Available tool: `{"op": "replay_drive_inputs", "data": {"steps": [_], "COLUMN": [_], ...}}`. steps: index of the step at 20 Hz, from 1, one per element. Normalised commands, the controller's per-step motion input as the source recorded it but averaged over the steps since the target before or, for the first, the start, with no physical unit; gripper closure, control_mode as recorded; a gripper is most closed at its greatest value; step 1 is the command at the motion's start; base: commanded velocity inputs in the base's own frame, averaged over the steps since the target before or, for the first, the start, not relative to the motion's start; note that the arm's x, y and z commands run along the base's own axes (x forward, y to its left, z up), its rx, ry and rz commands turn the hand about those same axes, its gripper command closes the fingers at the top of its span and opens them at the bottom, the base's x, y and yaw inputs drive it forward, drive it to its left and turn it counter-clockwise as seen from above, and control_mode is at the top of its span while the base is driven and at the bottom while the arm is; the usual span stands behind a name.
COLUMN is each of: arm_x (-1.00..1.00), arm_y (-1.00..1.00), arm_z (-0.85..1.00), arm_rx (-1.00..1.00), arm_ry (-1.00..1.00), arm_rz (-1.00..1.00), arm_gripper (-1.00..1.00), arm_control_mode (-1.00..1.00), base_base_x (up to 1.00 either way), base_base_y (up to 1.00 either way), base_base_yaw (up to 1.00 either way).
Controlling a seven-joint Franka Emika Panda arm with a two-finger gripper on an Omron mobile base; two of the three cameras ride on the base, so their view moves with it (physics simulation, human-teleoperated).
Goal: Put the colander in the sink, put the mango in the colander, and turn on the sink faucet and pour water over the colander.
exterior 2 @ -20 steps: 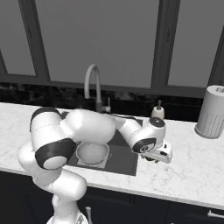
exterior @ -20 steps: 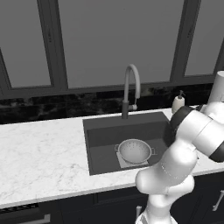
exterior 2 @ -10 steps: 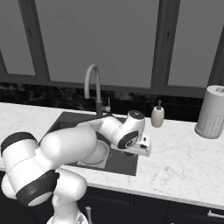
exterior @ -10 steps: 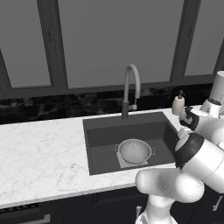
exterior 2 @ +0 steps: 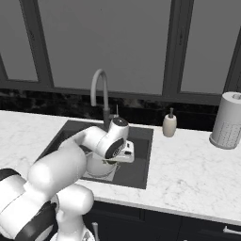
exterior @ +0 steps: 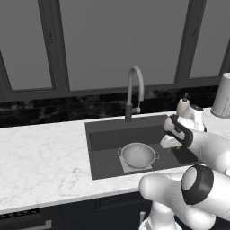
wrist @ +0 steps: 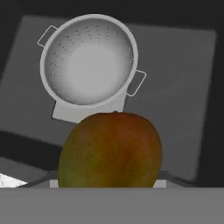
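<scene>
The colander (wrist: 87,59) stands empty on the pale drain plate at the bottom of the sink (exterior: 108,139); it is also in the left base view (exterior: 138,155) and, half behind my arm, in the right base view (exterior 2: 99,165). My gripper (exterior: 167,143) hangs over the basin, just right of the colander and above it. The mango (wrist: 111,151), orange-green, is large in the hand view, and the gripper is shut on it; it hides the fingertips. The sink faucet (exterior: 134,90) rises behind the basin with no water running.
A white soap dispenser (exterior 2: 169,124) stands on the counter right of the sink, and a paper towel roll (exterior 2: 227,121) stands farther right. Marble counter (exterior: 40,157) stretches to the left. My own arm arches over the basin's front edge.
The arm has swung left from over the counter at the sink's right edge to above the basin, carrying the mango. The colander has not moved.
</scene>
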Motion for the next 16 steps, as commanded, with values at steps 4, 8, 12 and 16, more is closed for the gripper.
{"op": "replay_drive_inputs", "data": {"steps": [4,8,12,16], "arm_x": [0.43,0.67,0.69,0.62], "arm_y": [0.67,0.2,0.0,0.06], "arm_z": [0.0,-0.25,-0.55,-0.61], "arm_rx": [0.1,0.07,0.0,0.0], "arm_ry": [0.01,0.01,0.0,0.0], "arm_rz": [0.23,0.16,0.1,0.08], "arm_gripper": [1.0,1.0,1.0,1.0], "arm_control_mode": [-1.0,-1.0,-1.0,-1.0], "base_base_x": [0.0,0.0,0.0,0.0], "base_base_y": [0.0,0.0,0.0,0.0], "base_base_yaw": [0.0,0.0,0.0,0.0]}}
